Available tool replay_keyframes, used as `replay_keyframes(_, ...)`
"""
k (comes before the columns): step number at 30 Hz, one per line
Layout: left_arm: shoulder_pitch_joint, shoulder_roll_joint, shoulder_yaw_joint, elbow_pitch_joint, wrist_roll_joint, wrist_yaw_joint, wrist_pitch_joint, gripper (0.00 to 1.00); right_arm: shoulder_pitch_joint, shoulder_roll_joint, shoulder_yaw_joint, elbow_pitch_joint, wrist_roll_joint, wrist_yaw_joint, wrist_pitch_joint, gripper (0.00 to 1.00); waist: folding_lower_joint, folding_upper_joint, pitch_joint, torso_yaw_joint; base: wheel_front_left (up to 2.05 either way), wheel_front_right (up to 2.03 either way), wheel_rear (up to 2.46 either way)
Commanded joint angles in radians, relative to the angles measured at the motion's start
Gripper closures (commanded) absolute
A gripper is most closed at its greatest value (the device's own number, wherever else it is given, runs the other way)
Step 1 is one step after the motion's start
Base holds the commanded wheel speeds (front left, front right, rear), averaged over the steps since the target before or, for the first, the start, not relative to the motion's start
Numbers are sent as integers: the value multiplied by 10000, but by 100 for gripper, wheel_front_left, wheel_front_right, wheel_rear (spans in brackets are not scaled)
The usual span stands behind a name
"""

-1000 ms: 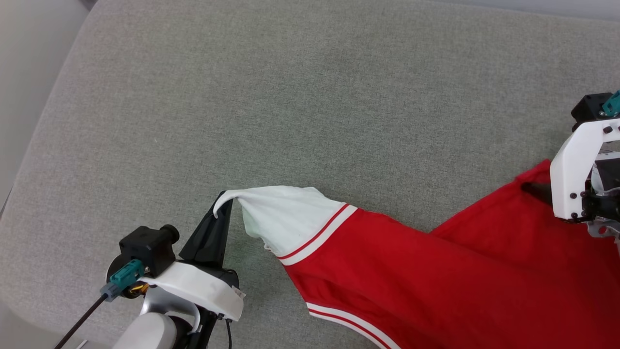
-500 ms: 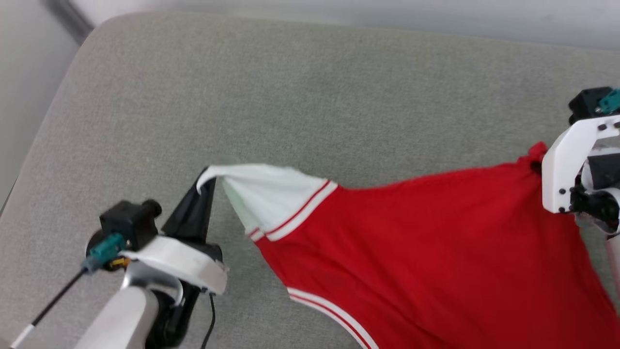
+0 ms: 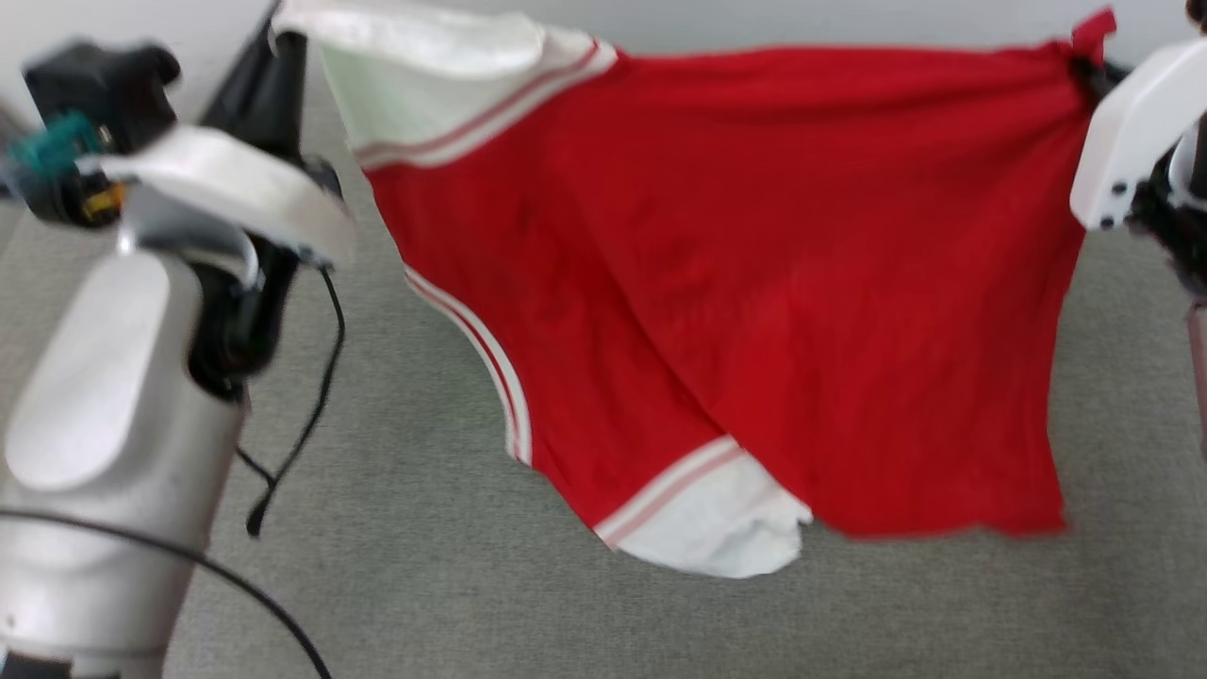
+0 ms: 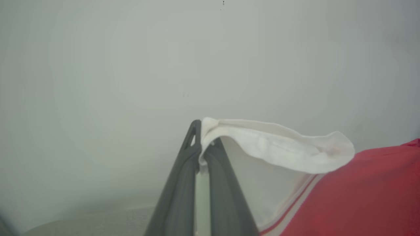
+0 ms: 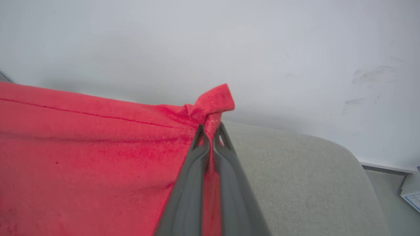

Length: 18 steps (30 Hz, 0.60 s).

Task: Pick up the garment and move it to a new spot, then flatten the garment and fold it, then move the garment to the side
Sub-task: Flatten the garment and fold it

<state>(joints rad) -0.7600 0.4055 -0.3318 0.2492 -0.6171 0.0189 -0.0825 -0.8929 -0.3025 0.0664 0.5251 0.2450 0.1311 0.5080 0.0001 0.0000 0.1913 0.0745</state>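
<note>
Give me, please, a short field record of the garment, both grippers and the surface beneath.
garment: red with white sleeves, hanging spread between both grippers
left gripper: shut on white sleeve edge
right gripper: shut on red corner
surface: grey cushion
contact with cushion: cannot tell
image: head view blurred

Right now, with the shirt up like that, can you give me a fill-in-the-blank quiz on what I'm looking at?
The left gripper pinches the shirt by a ____ sleeve. The right gripper is shut on a ____ corner of it. Below the shirt lies a ____ cushion.
Missing words: white; red; grey.
</note>
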Motion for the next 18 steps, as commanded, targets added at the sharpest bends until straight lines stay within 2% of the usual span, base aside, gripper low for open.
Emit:
replay_keyframes(1,-732,-4,75,466,76,-108,-128,100,-616,51,-30,125,-99,-7,-328,100,-1,0,93,-318,0,0,0)
replay_keyframes(6,-2569,-20,228,1742,225,-386,-467,100,-1923,189,-89,396,-262,-7,-1160,100,-1,0,537,-599,0,0,0)
replay_keyframes(12,-5273,242,365,3218,606,-718,-990,100,-4136,284,-390,748,-615,-7,-2153,100,-1,0,1392,-847,0,0,0)
replay_keyframes(15,-6467,415,426,3678,750,-849,-1173,100,-5194,323,-506,946,-783,-7,-2428,100,-1,0,1877,-905,0,0,0)
replay_keyframes(18,-7596,424,502,4005,755,-969,-1326,100,-6213,98,-555,1133,-1042,-10,-2426,100,-1,0,2538,-766,0,0,0)
